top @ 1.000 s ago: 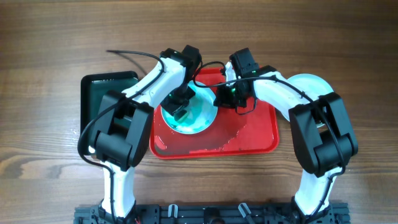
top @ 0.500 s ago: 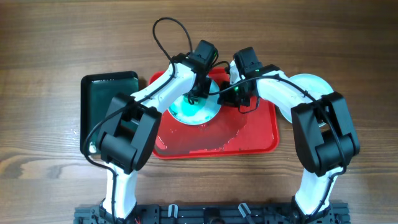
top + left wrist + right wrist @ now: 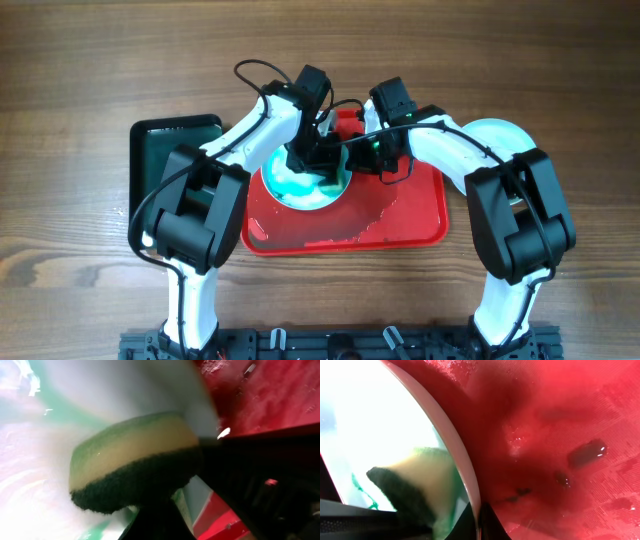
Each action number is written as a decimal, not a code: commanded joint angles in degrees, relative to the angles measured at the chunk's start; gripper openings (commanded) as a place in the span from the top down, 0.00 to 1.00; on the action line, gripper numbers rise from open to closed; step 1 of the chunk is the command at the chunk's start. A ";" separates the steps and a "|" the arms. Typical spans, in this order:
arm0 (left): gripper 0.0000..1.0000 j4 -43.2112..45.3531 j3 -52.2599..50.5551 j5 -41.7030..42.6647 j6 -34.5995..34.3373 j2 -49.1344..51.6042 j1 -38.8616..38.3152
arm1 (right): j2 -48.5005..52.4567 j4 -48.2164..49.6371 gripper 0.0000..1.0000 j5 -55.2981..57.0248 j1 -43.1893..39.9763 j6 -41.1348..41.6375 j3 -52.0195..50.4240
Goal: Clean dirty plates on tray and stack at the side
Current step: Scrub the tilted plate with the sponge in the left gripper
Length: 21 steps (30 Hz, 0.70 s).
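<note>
A pale aqua plate (image 3: 283, 186) with green smears lies tilted on the red tray (image 3: 400, 215). My left gripper (image 3: 313, 152) is shut on a yellow sponge with a dark scouring side (image 3: 132, 457) and presses it on the plate's wet face (image 3: 40, 485). My right gripper (image 3: 362, 150) is shut on the plate's right rim (image 3: 465, 475), one finger on each side. The sponge also shows in the right wrist view (image 3: 415, 480). The white plate is visible.
A smaller black tray (image 3: 172, 165) lies left of the red tray. A pale plate (image 3: 497, 135) sits on the table right of the red tray, partly under my right arm. The red tray's floor (image 3: 560, 435) is wet with dark specks.
My left gripper swept the sponge across the plate toward the far right, then moved on toward the right rim. My right gripper kept its hold on the rim.
</note>
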 commanded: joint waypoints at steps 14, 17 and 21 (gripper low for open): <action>0.96 -9.60 -0.61 -34.25 -15.34 0.96 -0.13 | 1.27 0.11 0.96 -0.33 -0.24 -0.15 -0.04; 0.96 -11.63 -0.57 -16.65 -2.12 0.22 -0.02 | 1.27 0.09 0.96 -0.35 -0.24 -0.13 -0.04; 0.96 -7.08 -0.57 -11.39 0.94 -2.38 0.07 | 1.27 0.09 0.96 -0.35 -0.24 -0.11 -0.04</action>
